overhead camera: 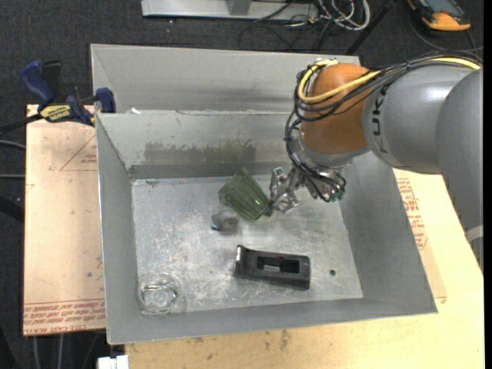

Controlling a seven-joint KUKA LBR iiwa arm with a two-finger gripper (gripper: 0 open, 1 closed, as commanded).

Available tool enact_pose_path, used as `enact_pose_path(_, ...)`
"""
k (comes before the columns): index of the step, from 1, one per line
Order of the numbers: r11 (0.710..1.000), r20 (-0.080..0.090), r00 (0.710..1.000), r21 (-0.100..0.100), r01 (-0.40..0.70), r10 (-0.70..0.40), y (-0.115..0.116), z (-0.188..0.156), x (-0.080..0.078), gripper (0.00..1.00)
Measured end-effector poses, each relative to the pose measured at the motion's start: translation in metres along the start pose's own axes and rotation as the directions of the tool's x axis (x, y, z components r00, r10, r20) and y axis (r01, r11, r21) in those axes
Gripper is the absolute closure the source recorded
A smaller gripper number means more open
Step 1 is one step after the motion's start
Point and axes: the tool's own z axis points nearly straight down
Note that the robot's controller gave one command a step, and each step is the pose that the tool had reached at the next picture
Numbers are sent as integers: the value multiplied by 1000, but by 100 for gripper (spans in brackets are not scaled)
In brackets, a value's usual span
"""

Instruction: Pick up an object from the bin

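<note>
grey metal bin (184,264): green cup (244,194) on its side at centre, grey lump (225,221), black block (272,267), clear glass (159,294). gripper (283,194) just right of the cup; open or closed cannot be told.

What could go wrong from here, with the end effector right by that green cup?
1. The end effector sits at the right edge of the green ribbed cup, which lies on its side; a nudge could roll or slide the cup away rather than grip it.
2. The small grey lump lies just in front of the cup, to its left, so a shoved cup may knock it.
</note>
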Motion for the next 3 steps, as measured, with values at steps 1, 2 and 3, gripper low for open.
enact_pose_path(1, 1000, 0, 1000, 0, 0, 0, 0, 0, 0, 100)
enact_pose_path(2, 1000, -3, 1000, 1, 19, -19, 7, -16, 3, 100)
enact_pose_path(3, 999, 1, 999, 1, 40, -40, 4, -29, -3, 100)
